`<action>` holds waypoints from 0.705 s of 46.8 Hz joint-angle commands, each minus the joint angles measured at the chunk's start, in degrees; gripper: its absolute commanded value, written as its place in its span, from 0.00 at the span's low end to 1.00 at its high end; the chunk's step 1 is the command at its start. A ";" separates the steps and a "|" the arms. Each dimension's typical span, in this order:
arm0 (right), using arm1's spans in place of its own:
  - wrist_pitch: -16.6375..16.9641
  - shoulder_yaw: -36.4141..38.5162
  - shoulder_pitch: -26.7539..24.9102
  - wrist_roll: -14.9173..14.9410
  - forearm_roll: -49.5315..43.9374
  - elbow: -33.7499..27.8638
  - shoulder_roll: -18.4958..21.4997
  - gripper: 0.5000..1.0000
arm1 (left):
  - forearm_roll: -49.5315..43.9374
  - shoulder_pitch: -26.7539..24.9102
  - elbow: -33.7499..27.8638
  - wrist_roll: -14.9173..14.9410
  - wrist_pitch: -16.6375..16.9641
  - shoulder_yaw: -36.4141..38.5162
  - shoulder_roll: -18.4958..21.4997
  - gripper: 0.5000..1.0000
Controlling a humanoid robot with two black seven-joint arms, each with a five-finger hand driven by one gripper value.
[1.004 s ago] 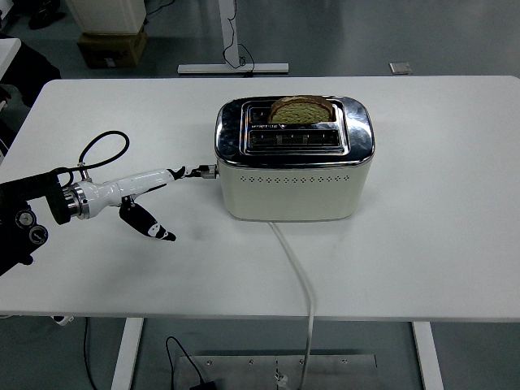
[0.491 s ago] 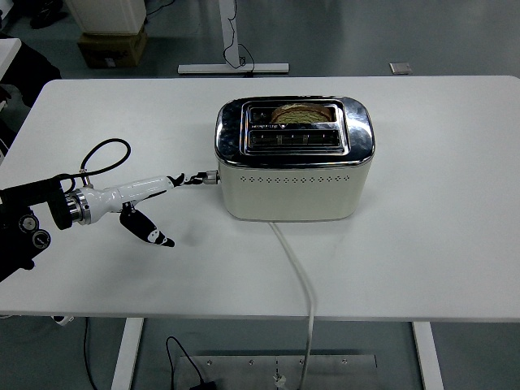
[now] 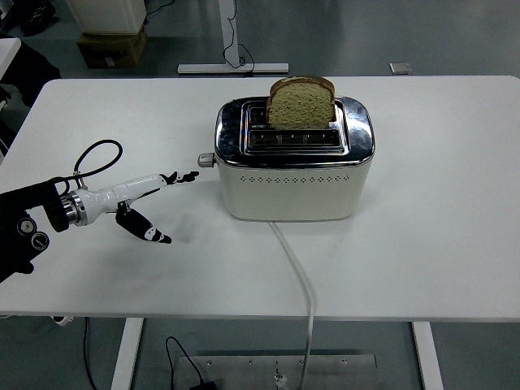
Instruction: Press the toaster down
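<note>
Cream toaster [image 3: 292, 187], bread [image 3: 301, 102] raised (branding unreadable); robot hand [image 3: 154, 195] beside lever [image 3: 206, 161].

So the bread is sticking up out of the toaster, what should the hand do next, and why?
Probably reach back to the lever and press it down again. The bread stands high out of the toaster, the lever sits up, and the left hand hangs just short of it.

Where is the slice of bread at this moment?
In the head view, the slice of bread stands upright, raised out of the far slot of the toaster, which sits near the middle of the white table.
</note>
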 commanded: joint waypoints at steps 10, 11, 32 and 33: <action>0.00 -0.01 0.00 0.00 0.00 -0.03 0.00 1.00 | -16.35 -0.58 1.38 0.09 -0.12 -0.13 0.74 1.00; 0.00 -0.01 0.00 0.00 0.00 -0.03 0.00 1.00 | -17.58 -0.67 1.38 0.09 -0.12 -0.22 0.83 1.00; 0.00 -0.01 0.00 0.00 0.00 -0.03 0.00 1.00 | -42.10 -3.74 2.61 0.09 1.46 -1.54 1.80 1.00; 0.00 -0.01 0.00 0.00 0.00 0.06 0.00 1.00 | -43.07 -3.83 2.96 0.09 1.55 -1.54 1.71 1.00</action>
